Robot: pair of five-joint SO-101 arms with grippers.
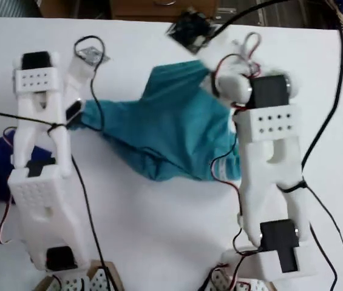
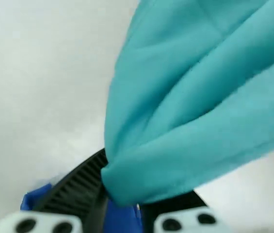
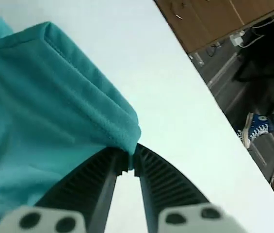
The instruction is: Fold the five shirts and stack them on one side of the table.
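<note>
Jaws of the left gripper [image 2: 124, 196] are clamped on one end of the teal shirt [image 1: 171, 130], mid-frame; the right gripper [image 3: 127, 162] pinches its far corner. I think both should pull gently apart (not too hard), then lay it down flat before folding, so it has no wrinkles.

Both arms stretch from bases at 6 o'clock toward 12. The left gripper [image 1: 76, 114], at 9 o'clock, is clamped on the teal shirt [image 1: 171, 127]. The right gripper [image 3: 131, 156], near 1 o'clock, pinches its edge.
</note>
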